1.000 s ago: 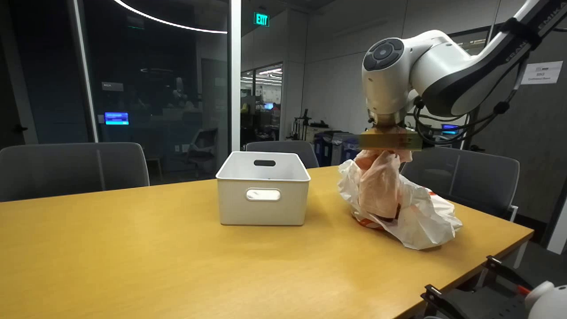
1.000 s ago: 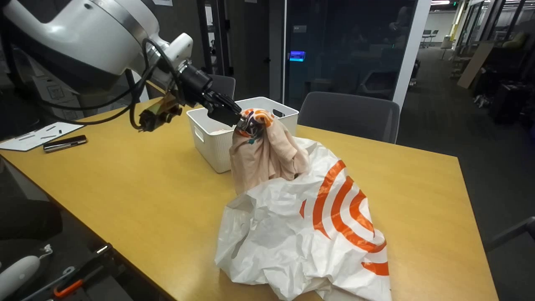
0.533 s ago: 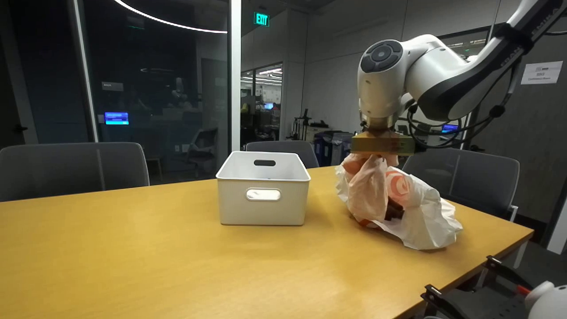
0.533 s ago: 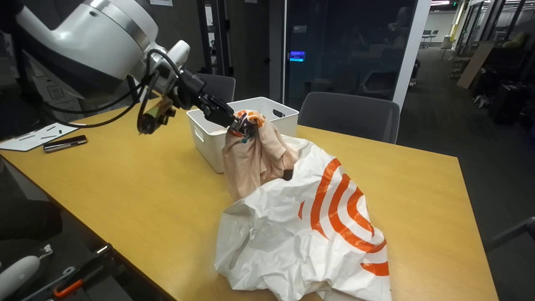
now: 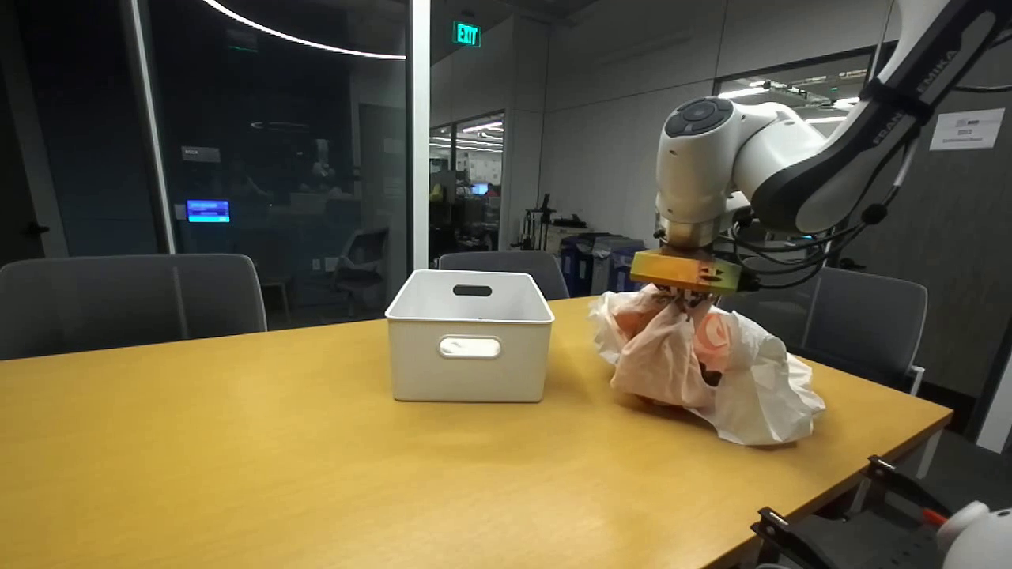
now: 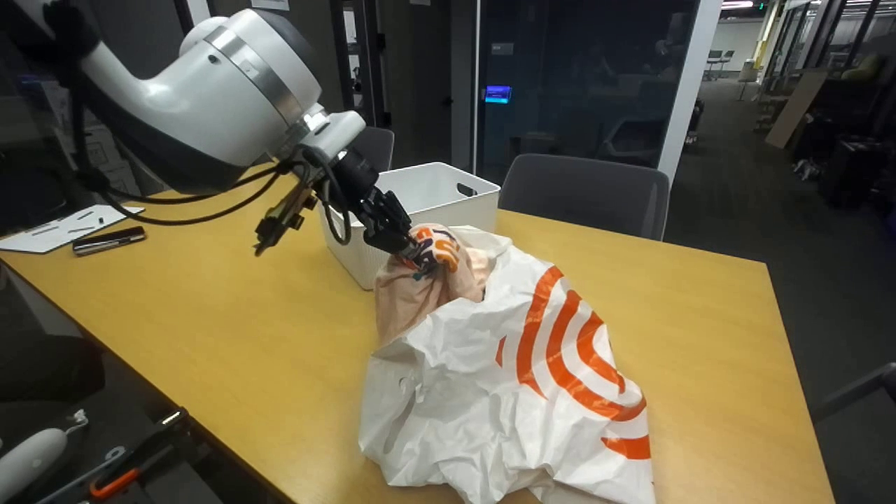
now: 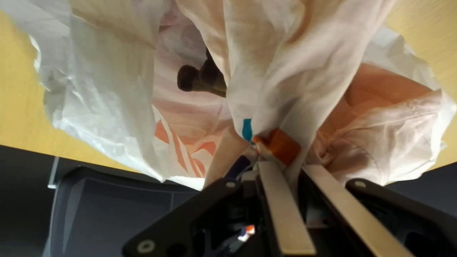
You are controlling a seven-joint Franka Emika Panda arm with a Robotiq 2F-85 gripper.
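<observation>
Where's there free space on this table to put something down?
Bare: the table beside the white bin, on the side away from the bag; also between the black object and the bag. Crowded: the bag's opening, where the gripper pinches pink cloth. Bag and bin leave a narrow gap.

Dim overall, near-black behind glass (image 5: 277, 158); table (image 5: 277, 442) warmly lit, fairly evenly. Curved light strip (image 5: 292, 39) gleams white, exit sign (image 5: 466, 34) glows green (blue screen (image 5: 208, 211) bright too). Soft shadow under bag (image 5: 767, 387). Exterior views mostly crisp, darker parts murky. Wrist view brighter, cloth (image 7: 285, 78) slightly soft-focused, chair (image 7: 125, 217) sunk in gloom.
</observation>
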